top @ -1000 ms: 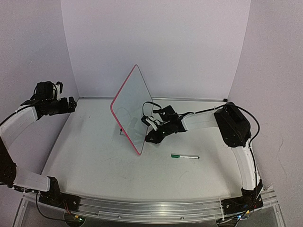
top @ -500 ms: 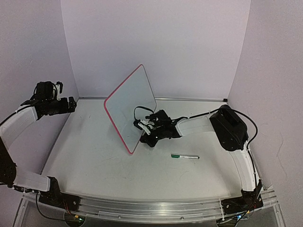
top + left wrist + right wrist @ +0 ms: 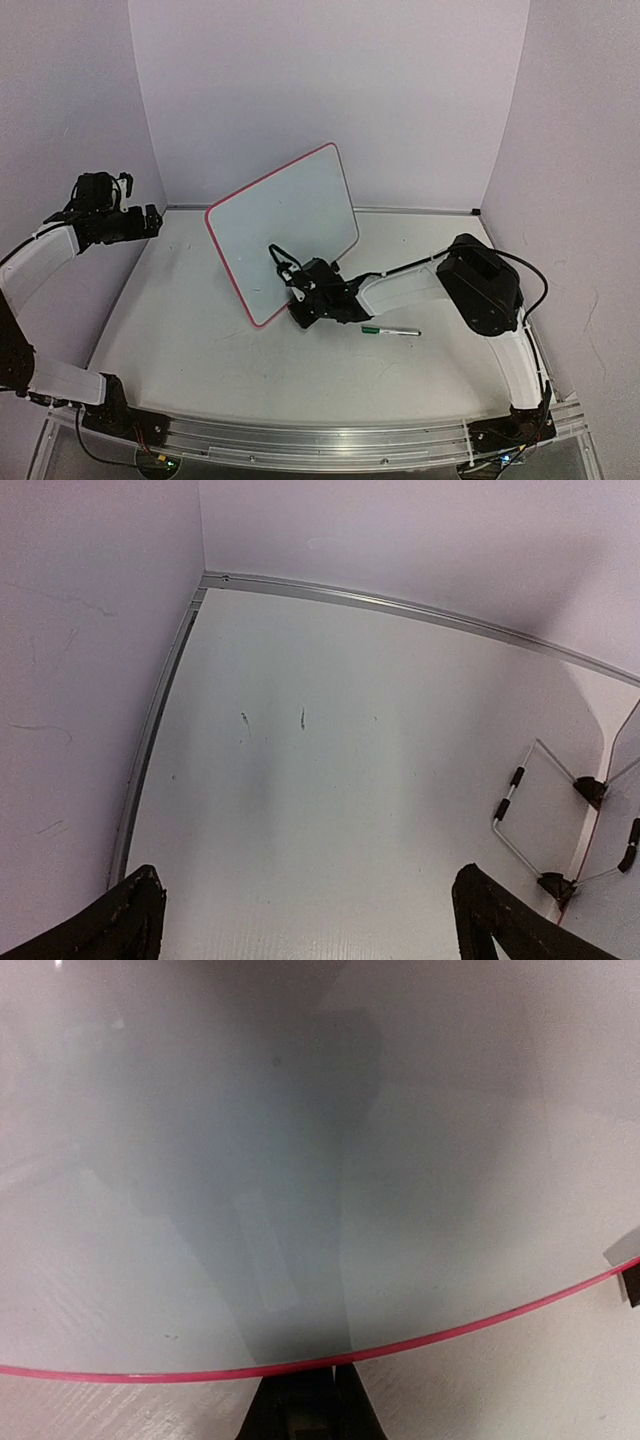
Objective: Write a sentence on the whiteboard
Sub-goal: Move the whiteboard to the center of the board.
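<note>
Right claw (image 3: 298, 301), seemingly around lower rim of whiteboard (image 3: 285, 225)

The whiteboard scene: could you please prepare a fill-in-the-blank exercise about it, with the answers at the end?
1. The rectangular glossy white whiteboard has a thin rim of ___ colour.
2. The right end effector is shut on the lower edge of the ___.
3. The slim white marker pen lying on the pale table has a ___ cap.
4. The left end effector is open and holds ___.
Missing words: red-pink; whiteboard; green; nothing.
</note>
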Motion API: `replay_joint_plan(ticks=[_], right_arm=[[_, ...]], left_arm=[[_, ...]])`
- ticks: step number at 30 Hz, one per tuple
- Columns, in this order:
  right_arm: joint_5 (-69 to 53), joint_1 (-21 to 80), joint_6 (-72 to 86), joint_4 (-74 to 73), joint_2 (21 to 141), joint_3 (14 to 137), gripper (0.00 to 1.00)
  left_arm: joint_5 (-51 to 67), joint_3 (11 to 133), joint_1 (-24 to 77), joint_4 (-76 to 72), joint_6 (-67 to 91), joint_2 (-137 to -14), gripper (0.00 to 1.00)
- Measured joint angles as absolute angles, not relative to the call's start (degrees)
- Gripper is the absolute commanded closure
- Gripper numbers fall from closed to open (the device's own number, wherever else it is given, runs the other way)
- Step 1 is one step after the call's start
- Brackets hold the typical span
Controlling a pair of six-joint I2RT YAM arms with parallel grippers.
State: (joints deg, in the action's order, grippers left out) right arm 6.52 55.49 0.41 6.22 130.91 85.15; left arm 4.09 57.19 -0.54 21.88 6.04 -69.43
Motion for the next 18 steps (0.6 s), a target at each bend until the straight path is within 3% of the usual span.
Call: replay_joint_plan(ticks=[18], right_arm=[[29.0, 60.1, 33.7, -14.2, 131.9, 93.6, 1.0]], left_arm=[[4.6, 57.2, -0.5, 22.0, 7.2, -66.2, 0.01]])
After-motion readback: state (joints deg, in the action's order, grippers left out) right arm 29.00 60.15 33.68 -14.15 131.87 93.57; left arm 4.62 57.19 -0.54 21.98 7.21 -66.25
